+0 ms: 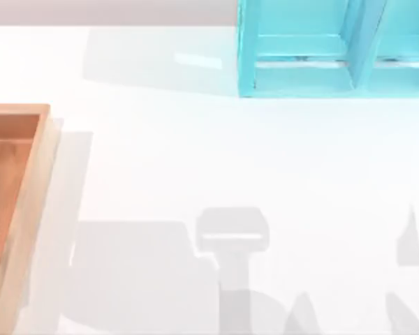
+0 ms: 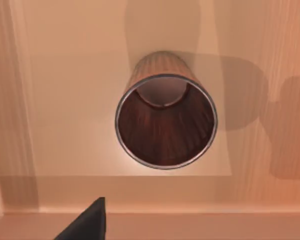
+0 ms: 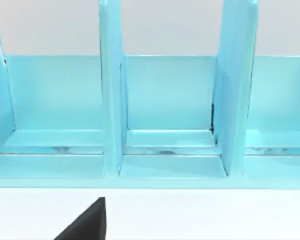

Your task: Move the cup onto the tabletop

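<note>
Cup stands upright inside the wooden tray at the surface's left side, directly below the left arm's camera, mouth facing it. Whether either pincer is open, one cannot tell.

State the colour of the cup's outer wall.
Reddish-brown with fine ribs, on the cup, clearest in the left wrist view.

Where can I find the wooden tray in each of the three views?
Top view: tray at the left edge, on the tabletop.
Left wrist view: tray floor lies around the cup.
Right wrist view: this one faces the shelf instead.
Shared landmark: the shelf, upper right in the top view.
</note>
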You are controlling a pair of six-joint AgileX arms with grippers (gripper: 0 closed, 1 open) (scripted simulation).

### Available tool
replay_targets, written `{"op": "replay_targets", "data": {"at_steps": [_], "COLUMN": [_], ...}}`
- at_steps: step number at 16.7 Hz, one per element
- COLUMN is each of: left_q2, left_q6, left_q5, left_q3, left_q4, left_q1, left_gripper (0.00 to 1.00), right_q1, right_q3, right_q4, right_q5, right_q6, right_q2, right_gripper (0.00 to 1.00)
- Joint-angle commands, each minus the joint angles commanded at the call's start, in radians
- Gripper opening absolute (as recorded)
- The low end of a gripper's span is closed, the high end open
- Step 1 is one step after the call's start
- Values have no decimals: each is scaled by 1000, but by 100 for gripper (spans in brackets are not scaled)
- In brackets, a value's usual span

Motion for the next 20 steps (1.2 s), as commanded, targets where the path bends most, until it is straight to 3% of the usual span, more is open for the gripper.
{"op": "replay_targets", "data": {"at_steps": [3,9,15,20], "left_q2": [17,78,89,89], "left_q6": [0,7,8,8], "left_q5": [0,0,0,0], "left_q3": [-61,-274,-311,-311], "left_q4": [69,358,398,398], "left_q1": [4,10,10,10], "left_gripper": [100,100,100,62], "right_q1": [0,0,0,0], "right_q3": [0,0,0,0], "right_q4": [0,0,0,0], "right_q5": [0,0,0,0], "right_q6": [0,0,0,0], "right_q2": [0,0,0,0], "right_gripper": [100,100,100,100]}}
